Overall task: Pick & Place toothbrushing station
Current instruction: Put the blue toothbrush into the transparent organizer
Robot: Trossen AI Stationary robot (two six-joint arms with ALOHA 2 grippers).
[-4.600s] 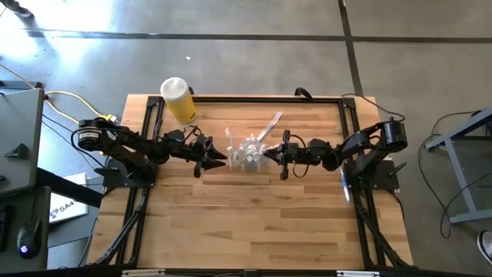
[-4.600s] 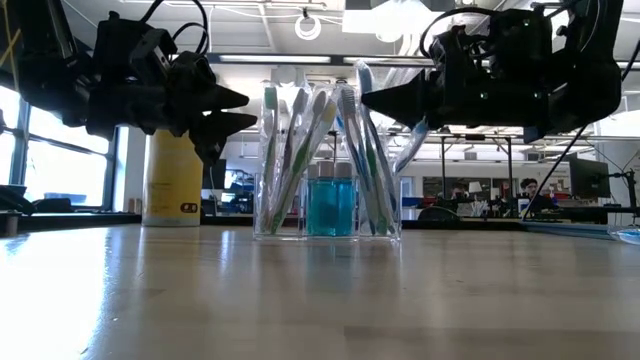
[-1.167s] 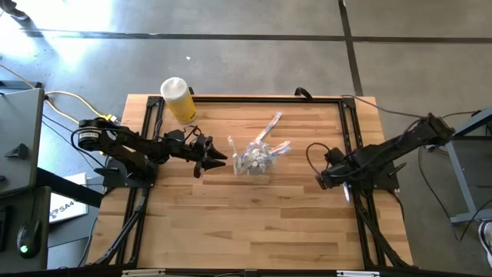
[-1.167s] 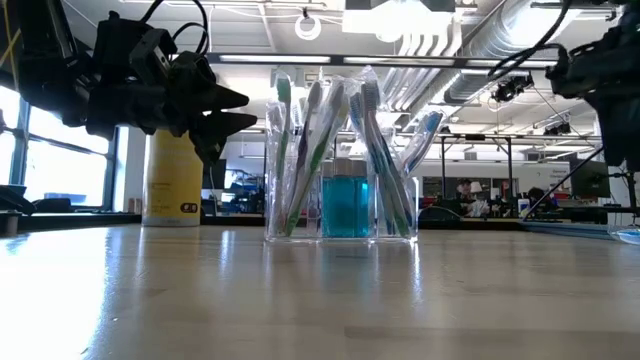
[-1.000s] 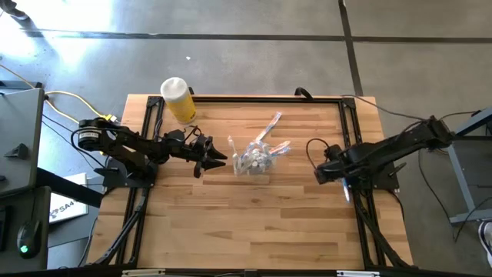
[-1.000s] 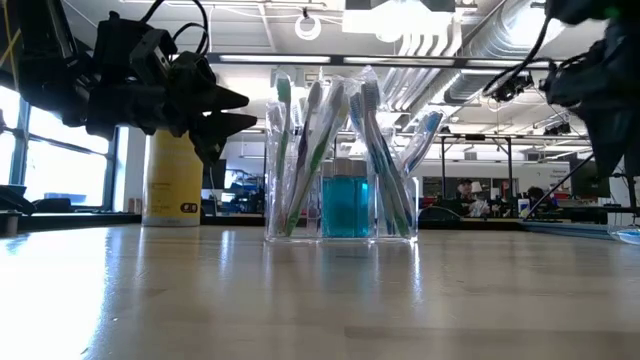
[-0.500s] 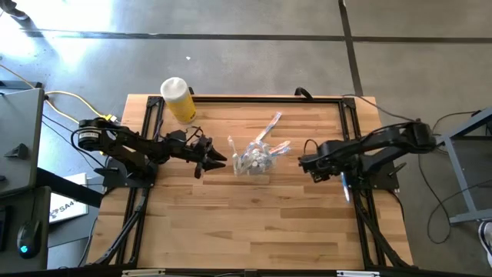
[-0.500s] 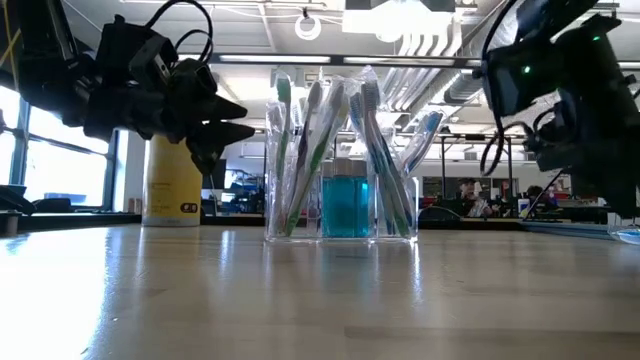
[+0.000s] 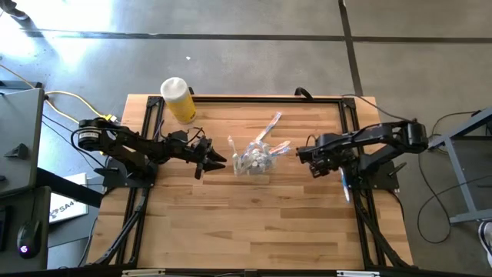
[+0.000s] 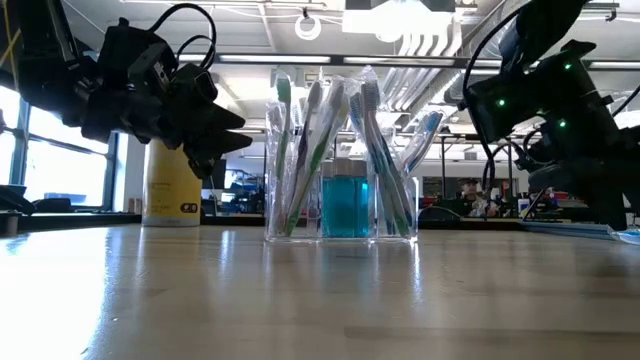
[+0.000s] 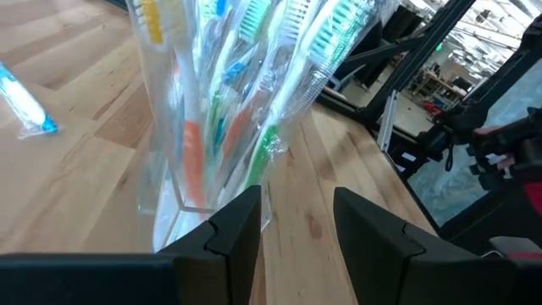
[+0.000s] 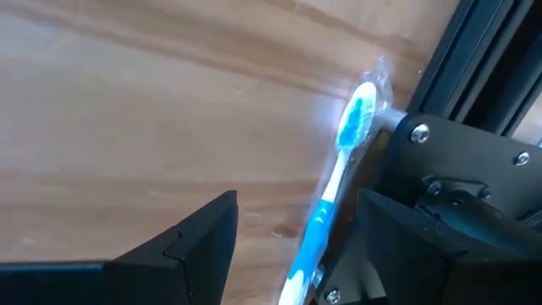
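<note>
R gripper (image 9: 305, 159) has moved away from the container over the last few sec, toward the table's R edge. It now sits near the clear container (image 9: 254, 161), on its R side but not touching. Its jaws are apart w/ nothing between them. R wrist view shows a blue toothbrush (image 12: 339, 188) in a wrapper lying flat on the wood, just ahead of the fingers, by the black frame rail (image 12: 474, 76).

L gripper (image 9: 216, 160) has barely moved: it hovers just L of the container, jaws partly apart, empty. L wrist view has the container dead ahead, close, packed w/ toothbrushes (image 11: 254, 93).

Container stands upright mid-table, between both grippers, same spot as a sec ago. The yellow bottle (image 9: 178, 100) is well behind the L gripper.

Meaning, prob.: R arm is lining up on the loose blue brush, next to go in.
</note>
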